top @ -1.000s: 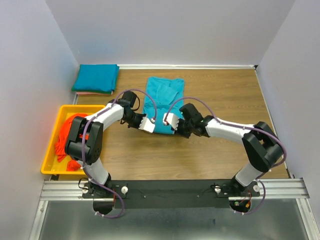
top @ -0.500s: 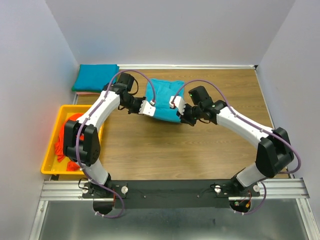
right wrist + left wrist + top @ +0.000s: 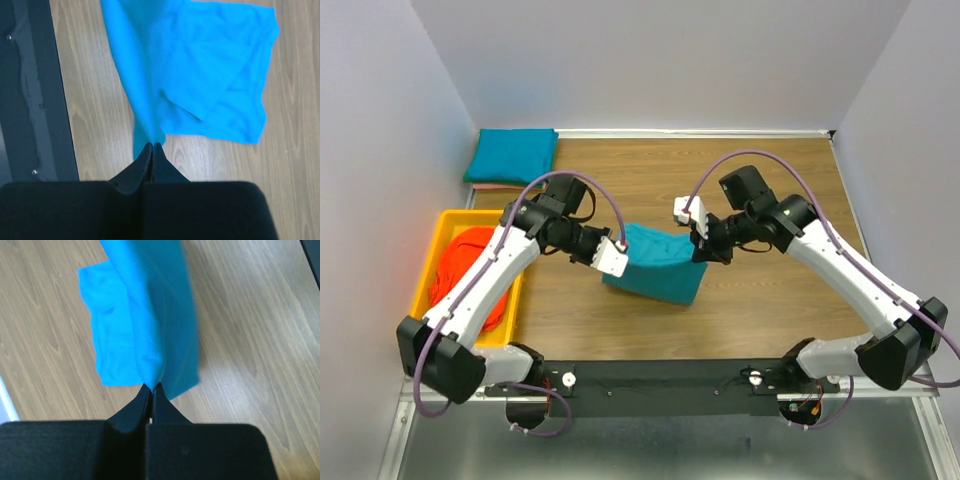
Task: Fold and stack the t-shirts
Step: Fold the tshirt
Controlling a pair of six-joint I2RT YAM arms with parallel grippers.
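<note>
A teal-blue t-shirt (image 3: 658,270) hangs stretched between my two grippers above the middle of the wooden table, its lower edge draping down to the wood. My left gripper (image 3: 622,248) is shut on its left end, and the left wrist view shows the fingertips (image 3: 152,386) pinching a fold of the teal cloth (image 3: 145,315). At the right end my right gripper (image 3: 697,248) is shut too, its tips (image 3: 152,145) closed on the cloth (image 3: 210,75). Orange-red t-shirts (image 3: 470,270) lie heaped in the yellow tray (image 3: 447,222).
A folded teal shirt (image 3: 512,155) lies in the back left corner on top of a pinkish-orange one (image 3: 505,185). The tray stands along the left wall. The black mounting rail (image 3: 30,90) runs along the near edge. Walls close in the left, back and right.
The teal shirt lay flat at the back middle; both grippers have lifted it and carried it toward the near side, where it now hangs between them.
</note>
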